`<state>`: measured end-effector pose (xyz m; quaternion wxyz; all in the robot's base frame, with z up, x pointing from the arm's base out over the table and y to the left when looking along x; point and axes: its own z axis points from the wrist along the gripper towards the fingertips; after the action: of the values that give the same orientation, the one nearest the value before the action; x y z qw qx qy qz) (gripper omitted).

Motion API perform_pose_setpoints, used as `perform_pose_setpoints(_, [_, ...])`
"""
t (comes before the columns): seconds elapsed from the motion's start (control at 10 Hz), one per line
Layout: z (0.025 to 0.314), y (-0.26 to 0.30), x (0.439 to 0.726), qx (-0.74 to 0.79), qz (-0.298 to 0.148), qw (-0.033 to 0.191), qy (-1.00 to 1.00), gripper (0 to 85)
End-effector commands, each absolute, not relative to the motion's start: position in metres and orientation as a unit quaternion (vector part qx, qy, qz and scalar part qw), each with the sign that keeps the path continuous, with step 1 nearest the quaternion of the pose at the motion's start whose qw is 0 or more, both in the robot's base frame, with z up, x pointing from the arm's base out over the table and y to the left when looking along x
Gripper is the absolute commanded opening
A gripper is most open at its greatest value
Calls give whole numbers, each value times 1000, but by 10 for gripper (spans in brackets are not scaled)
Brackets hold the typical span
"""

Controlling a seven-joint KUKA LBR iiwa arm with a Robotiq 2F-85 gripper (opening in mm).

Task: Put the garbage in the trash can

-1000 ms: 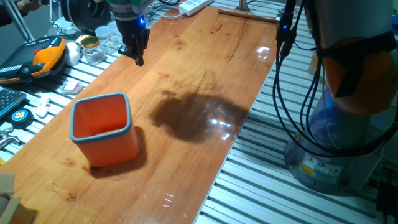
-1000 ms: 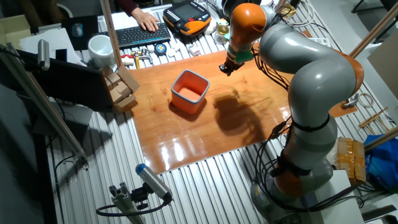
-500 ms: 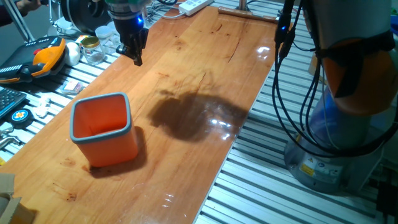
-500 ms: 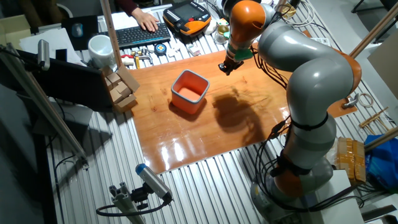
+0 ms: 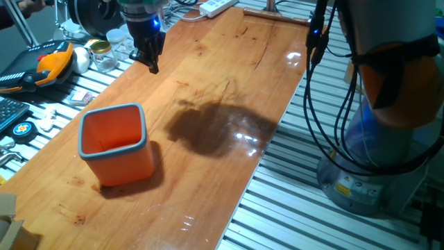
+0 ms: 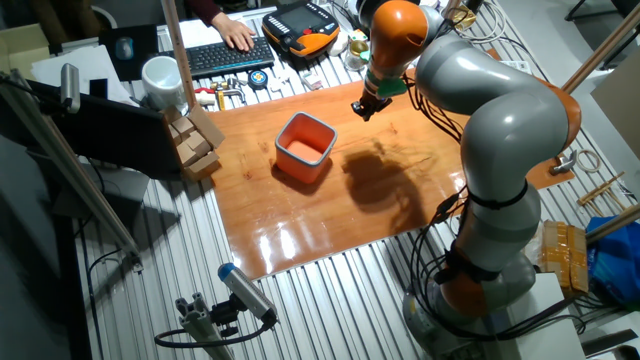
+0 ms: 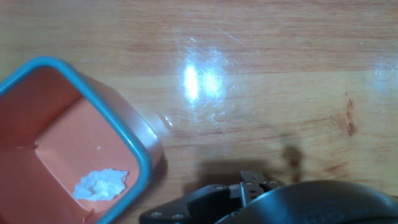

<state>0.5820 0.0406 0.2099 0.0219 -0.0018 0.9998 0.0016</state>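
Crumpled white paper wad [image 7: 101, 183] lies inside the orange grey-rimmed plastic bin [image 5: 114, 144]. Gripper [image 5: 152, 61], at bin's 1 o'clock, fingers apparently pressed together, empty (task seems complete): retreat clear of rim.

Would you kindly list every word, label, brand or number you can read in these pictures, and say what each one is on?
None can be read.
Yellow sticker on the robot base: print too small.
Keyboard keys: too small.
Orange-and-black pendant: markings blurred.
Trash can, with the garbage inside: no lettering visible.
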Motion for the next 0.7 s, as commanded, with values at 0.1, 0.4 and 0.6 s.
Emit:
perform_pose_setpoints(0.1, [208,40,583,-2,2,24,1000,0])
perform_pose_setpoints(0.4, [208,40,583,-3,2,26,1000,0])
perform_pose_setpoints(0.6, [207,40,583,-4,2,26,1000,0])
